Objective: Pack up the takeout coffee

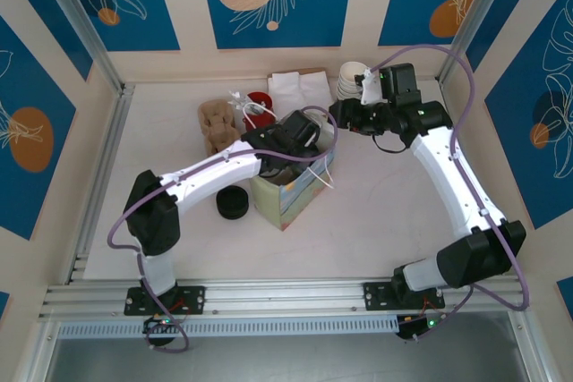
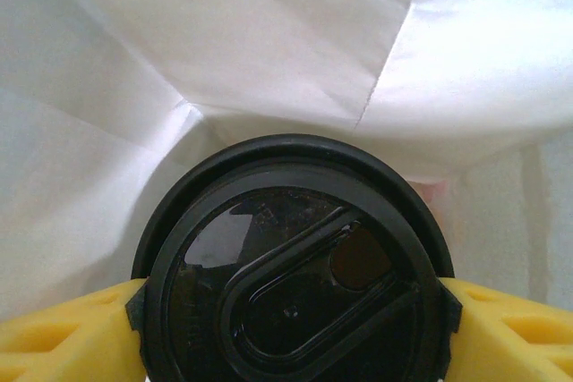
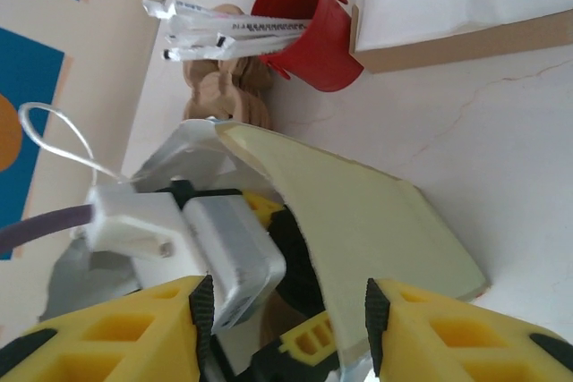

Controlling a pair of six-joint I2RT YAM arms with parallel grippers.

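One worry we have: our left gripper [image 2: 291,310] hugs the takeout coffee [image 2: 286,221] inside the paper bag [image 2: 269,42], but our right gripper [image 3: 282,328] stands open beside it, so the bag may tip and spill

Soft, even light is coming down from overhead, leaving only faint shadows on the pale white tabletop [image 1: 376,212]. A bright patch of glare is sitting on the glossy round black plastic lid [image 2: 295,292], while the creased white paper [image 2: 269,42] behind it is looking washed out and slightly soft.
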